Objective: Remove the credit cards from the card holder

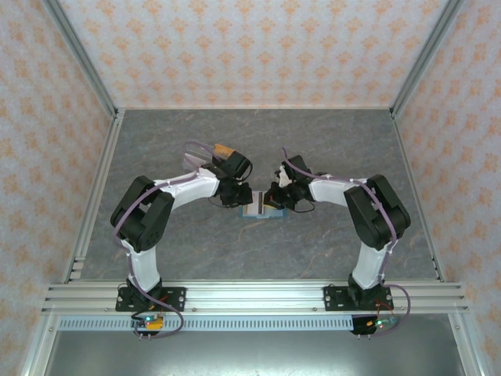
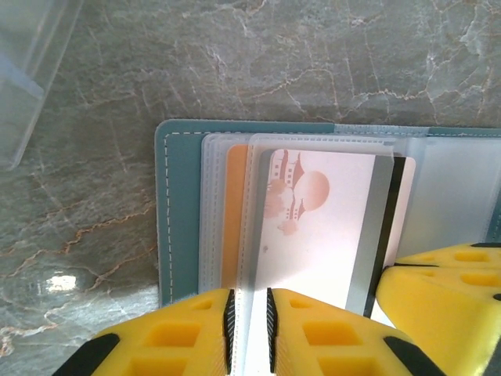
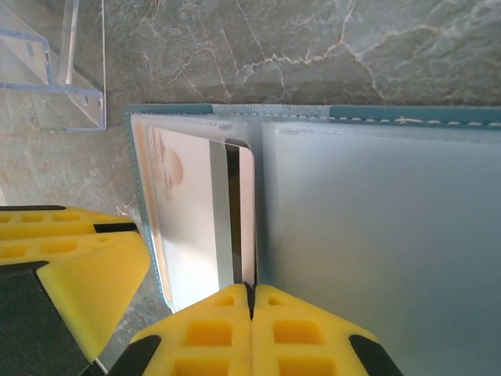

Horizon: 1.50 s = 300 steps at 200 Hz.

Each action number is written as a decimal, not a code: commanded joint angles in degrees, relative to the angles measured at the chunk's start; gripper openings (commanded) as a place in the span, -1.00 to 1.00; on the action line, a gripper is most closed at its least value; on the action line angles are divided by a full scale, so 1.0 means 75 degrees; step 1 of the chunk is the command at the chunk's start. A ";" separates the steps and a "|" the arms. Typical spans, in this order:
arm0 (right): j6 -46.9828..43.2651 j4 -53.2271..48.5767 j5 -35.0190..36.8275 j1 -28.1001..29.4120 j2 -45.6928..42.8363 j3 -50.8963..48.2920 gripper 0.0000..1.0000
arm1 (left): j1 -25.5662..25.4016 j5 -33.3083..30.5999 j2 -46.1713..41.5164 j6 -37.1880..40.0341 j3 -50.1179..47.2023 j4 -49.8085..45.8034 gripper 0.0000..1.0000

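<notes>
With the card holder [image 1: 262,216] open mid-surface, the right pincer [image 3: 251,301] pinches shut on the exposed edge of a pale card [image 3: 188,219], thin, stiff, probably slick, while the left pincer [image 2: 249,313] stands barely open around a limp clear sleeve [image 2: 252,188].

The credit cards [image 2: 321,227] sit in the card holder [image 2: 178,211] on the table [image 2: 235,63].

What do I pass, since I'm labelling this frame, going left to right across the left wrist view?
clear tray → card holder's teal edge → orange card → pale card with a red building print → empty clear sleeve
</notes>
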 commanded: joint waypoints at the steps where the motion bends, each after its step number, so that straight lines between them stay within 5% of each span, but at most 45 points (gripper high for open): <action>1: -0.0238 -0.0355 0.0266 0.0038 -0.0217 0.0076 -1.00 | -0.0007 -0.0096 -0.0152 0.0060 0.0019 -0.0090 -0.61; 78: -0.0366 -0.0531 0.0507 0.0038 -0.0151 0.0155 -1.00 | -0.0007 0.0366 0.0272 -0.0118 0.0019 0.0362 -0.84; 204: -0.0152 0.0318 0.0109 -0.0303 -0.0361 -0.0419 -1.00 | -0.0009 0.0012 0.0474 -0.0153 -0.0122 0.0208 -0.85; 246: -0.0108 0.0250 -0.0058 -0.0307 -0.0052 -0.0282 -0.51 | -0.0014 0.0115 0.0551 -0.0165 -0.0109 0.0261 -0.85; 300: -0.0152 0.0271 -0.0298 -0.0309 0.0244 -0.0114 -0.47 | -0.0019 0.0128 0.0595 -0.0200 -0.0126 0.0258 -0.85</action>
